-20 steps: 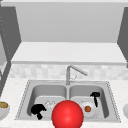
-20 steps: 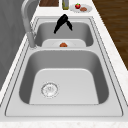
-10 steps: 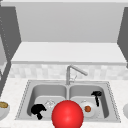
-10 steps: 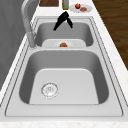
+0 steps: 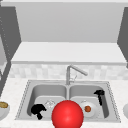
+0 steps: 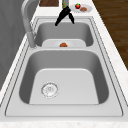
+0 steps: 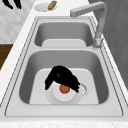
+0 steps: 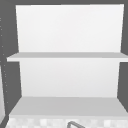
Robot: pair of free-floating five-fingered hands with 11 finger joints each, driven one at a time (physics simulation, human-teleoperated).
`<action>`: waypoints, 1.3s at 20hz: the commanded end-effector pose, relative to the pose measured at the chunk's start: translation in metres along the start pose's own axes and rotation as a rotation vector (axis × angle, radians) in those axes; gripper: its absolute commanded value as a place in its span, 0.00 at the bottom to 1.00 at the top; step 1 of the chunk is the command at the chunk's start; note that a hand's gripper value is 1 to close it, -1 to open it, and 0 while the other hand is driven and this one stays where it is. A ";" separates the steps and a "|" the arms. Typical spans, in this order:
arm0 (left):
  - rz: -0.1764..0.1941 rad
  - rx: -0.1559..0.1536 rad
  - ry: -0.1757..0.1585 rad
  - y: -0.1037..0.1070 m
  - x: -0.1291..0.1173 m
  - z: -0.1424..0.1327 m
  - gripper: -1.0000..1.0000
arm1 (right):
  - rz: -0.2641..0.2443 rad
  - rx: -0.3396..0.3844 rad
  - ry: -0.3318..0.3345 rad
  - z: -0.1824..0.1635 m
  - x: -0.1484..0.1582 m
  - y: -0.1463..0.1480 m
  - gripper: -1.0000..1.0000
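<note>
My right hand [image 5: 99, 95] hangs above the right basin with its fingers pointing down, relaxed and holding nothing. In the right side view this right hand [image 7: 62, 78] hovers just above a white plate [image 7: 56, 97] that carries a small orange item [image 7: 64, 89]. The left side view shows the right hand [image 6: 64, 15] over the far basin, past the orange item [image 6: 63, 45]. My left hand [image 5: 37, 110] floats low at the front left of the sink, and its fingers [image 7: 12, 3] hang in front of the counter, holding nothing. A large red ball [image 5: 67, 115] covers the sink's front edge.
The faucet [image 5: 72, 72] stands behind the divider of the double sink [image 5: 25, 95]. The left basin has a drain [image 6: 49, 89]. A plate [image 5: 3, 110] sits on the left counter with a brown item [image 7: 52, 4], and a plate [image 6: 86, 7] with a strawberry [image 6: 77, 5] sits on the right counter. Two bare shelves [image 8: 67, 56] hang above.
</note>
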 end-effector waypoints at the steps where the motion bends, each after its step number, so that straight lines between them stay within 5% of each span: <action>1: 0.000 0.000 0.000 0.000 0.000 0.000 0.50 | -0.009 -0.019 0.000 0.008 -0.008 -0.004 0.00; 26: 0.000 0.000 0.000 0.000 0.000 0.000 0.50 | -0.029 0.018 -0.024 0.102 -0.105 -0.113 0.00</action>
